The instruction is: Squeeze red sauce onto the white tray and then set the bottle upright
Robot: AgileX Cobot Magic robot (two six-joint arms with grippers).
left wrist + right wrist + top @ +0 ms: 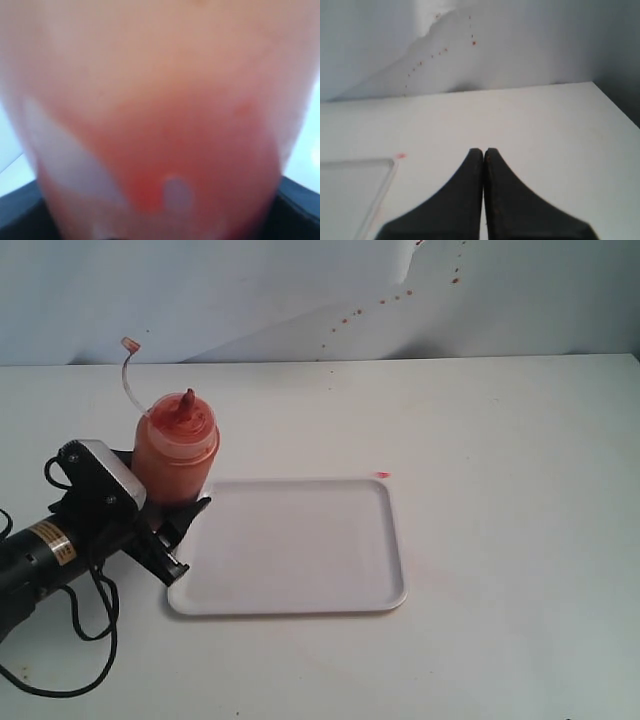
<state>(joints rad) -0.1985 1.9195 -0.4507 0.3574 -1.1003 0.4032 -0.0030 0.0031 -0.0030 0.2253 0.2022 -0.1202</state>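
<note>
A flat, matte white tabletop (500, 570) filled the lower scene and ended in a straight rear edge. Behind it stood a pale grey-white sheet backdrop (200, 290), wrinkled, with a diagonal fold or torn edge (300, 325) rising toward the right. A scattered trail of small red-brown specks (383, 302) followed that edge. Lighting was soft and even, and shadows were faint.
</note>
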